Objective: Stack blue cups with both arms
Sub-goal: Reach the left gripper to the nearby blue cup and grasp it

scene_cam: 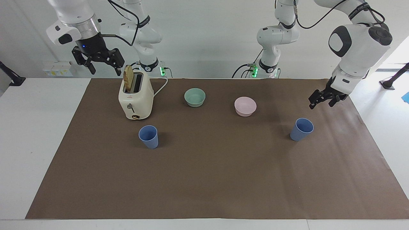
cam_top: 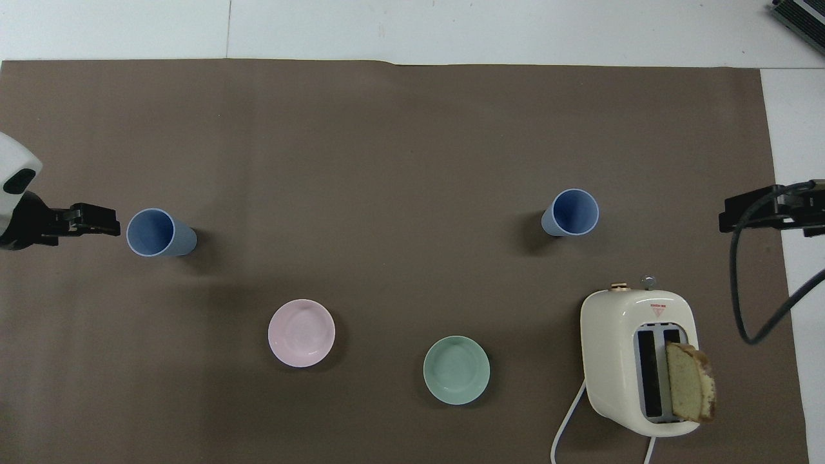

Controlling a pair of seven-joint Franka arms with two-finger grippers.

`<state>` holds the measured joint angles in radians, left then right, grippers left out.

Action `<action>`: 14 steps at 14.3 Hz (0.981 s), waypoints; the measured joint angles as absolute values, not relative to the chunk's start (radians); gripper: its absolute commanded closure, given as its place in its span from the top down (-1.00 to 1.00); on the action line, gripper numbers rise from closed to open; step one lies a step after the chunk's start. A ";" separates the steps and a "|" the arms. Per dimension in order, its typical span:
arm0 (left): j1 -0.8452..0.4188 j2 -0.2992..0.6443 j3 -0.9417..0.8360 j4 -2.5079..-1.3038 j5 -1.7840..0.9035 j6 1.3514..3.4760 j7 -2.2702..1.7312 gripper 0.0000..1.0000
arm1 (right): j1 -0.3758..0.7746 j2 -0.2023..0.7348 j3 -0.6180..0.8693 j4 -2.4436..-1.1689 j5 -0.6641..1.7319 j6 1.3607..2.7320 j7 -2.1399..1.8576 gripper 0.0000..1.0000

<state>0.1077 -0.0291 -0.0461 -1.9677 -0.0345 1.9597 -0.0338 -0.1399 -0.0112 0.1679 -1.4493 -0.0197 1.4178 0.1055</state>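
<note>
The left hand (scene_cam: 322, 101) hangs well above the brown mat (scene_cam: 217, 179), its fingers parted and empty, beside but clear of the blue cup at the left arm's end (scene_cam: 301, 129), which stands upright on the bench (scene_cam: 32, 127). The right hand (scene_cam: 98, 62), likewise spread and holding nothing, waits in the air by the toaster (scene_cam: 135, 99), which has a bread slice (scene_cam: 128, 77) in one slot. The second blue cup (scene_cam: 148, 136) stands farther from the robots than the toaster. Toward the left arm's end from the toaster sit the mint-green bowl (scene_cam: 195, 97), then the pink bowl (scene_cam: 245, 106).

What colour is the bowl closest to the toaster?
Mint green bowl, clearest in the overhead view, beside the toaster.
</note>
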 measured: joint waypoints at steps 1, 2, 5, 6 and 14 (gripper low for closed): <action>0.113 -0.013 -0.046 -1.995 -0.034 2.001 -0.034 1.00 | -0.140 -0.011 0.168 -1.449 -0.020 1.418 0.105 1.00; 0.115 0.006 -0.046 -2.028 -0.034 2.050 -0.034 1.00 | -0.140 -0.011 0.168 -1.449 -0.020 1.418 0.105 1.00; 0.120 0.051 -0.046 -2.112 -0.035 2.186 -0.035 1.00 | -0.140 -0.011 0.168 -1.449 -0.020 1.418 0.105 1.00; 0.121 0.059 -0.047 -2.124 -0.035 2.202 -0.035 1.00 | -0.140 -0.011 0.168 -1.449 -0.020 1.418 0.105 1.00; 0.122 0.071 -0.051 -2.142 -0.035 2.217 -0.036 -1.00 | -0.140 -0.011 0.168 -1.449 -0.020 1.418 0.105 1.00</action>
<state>0.1215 0.0714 -0.0514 -2.1418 -0.0346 2.2166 -0.0359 -0.1399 -0.0112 0.1679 -1.4493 -0.0197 1.4178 0.1055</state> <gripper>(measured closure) 0.449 0.000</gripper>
